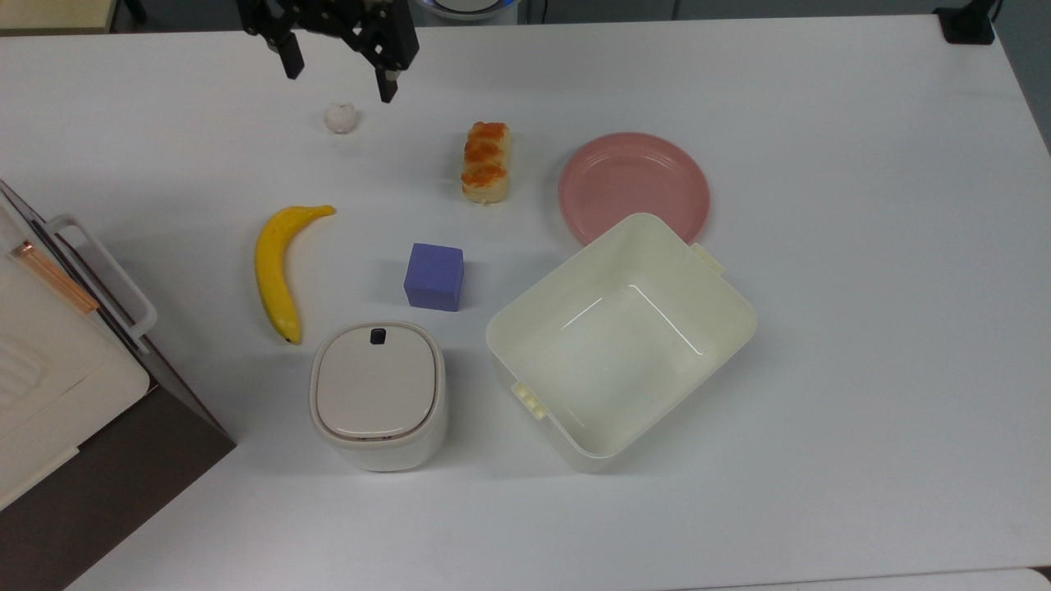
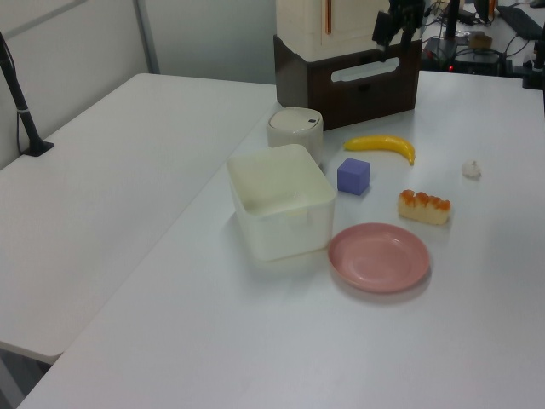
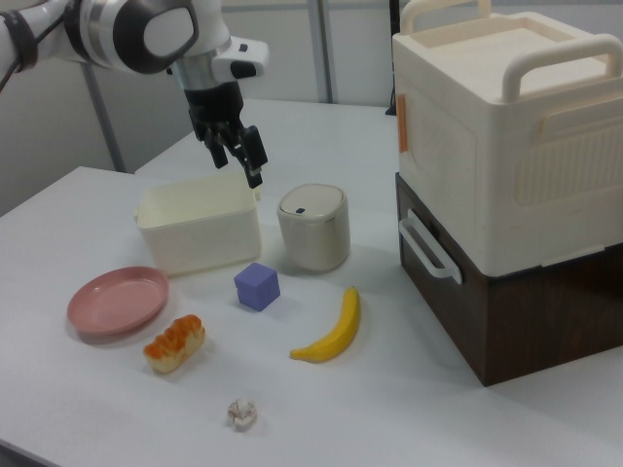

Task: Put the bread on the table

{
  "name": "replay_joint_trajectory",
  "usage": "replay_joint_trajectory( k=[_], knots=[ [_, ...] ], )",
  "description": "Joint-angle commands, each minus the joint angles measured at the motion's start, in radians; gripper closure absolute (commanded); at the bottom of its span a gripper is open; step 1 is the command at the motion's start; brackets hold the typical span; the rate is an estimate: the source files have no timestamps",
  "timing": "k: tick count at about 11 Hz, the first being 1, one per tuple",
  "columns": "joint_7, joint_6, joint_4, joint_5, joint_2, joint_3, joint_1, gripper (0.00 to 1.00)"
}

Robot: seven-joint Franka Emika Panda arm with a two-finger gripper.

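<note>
I see the big white table (image 1: pixel 862 328) under everything. My gripper (image 1: pixel 338 70) hangs up high near the top view's top edge, with its two fingers spread wide and nothing in them. The pink plate (image 1: pixel 634 187) sits on the table. The bread (image 1: pixel 486 162) lies flat on the table just beside the plate, on the top view's left of it, well apart from my gripper.

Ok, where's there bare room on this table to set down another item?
The table is bare across the top view's right, past the pink plate and cream bin, and along its near edge. It's crowded around the bread, banana and purple cube.
</note>
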Motion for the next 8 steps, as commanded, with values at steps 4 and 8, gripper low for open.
replay_joint_trajectory(
  k=[4, 8],
  knots=[
    [0.036, -0.132, 0.118, -0.013, 0.056, -0.001, -0.006, 0.0],
    [0.036, -0.134, 0.115, -0.022, 0.052, 0.001, -0.002, 0.0]
  ],
)
